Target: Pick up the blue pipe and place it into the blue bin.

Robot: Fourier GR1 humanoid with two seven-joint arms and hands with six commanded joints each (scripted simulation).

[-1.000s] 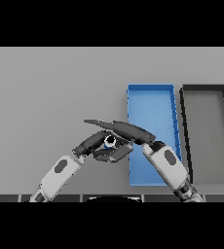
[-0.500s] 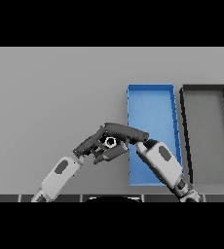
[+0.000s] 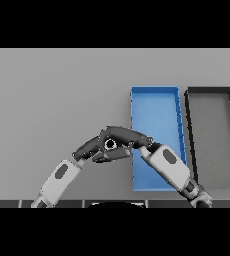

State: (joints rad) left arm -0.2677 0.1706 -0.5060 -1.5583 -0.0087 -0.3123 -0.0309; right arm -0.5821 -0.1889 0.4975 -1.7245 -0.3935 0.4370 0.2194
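**Both hands closed around the pipe, just left of the blue bin**

Head view: The left hand [image 3: 89, 148] and the right hand [image 3: 129, 136] meet over the grey table [image 3: 52, 95], fingers of both curled together into one dark cluster. In the middle of that cluster a small pale ring with a dark centre shows, which I take to be the open end of the blue pipe [image 3: 110, 145]; both hands seem to be gripping it. The pipe sits just left of the blue bin [image 3: 154, 90], near the bin's near-left edge. A dark bin [image 3: 209, 90] stands just right of the blue one.

Compared with a second ago, the right hand's fingers, then stretched flat over the pipe, have curled down, and the left hand, already at the pipe, has hardly moved. The cluster has tightened and hardly shifted place. In my judgement the grasp is now made and the lift and carry rightward into the blue bin remain.

Little of the pipe can be seen: its body and its blue colour are hidden by fingers. Whether it is off the table or resting on it cannot be told. The right forearm covers part of the blue bin's near end.
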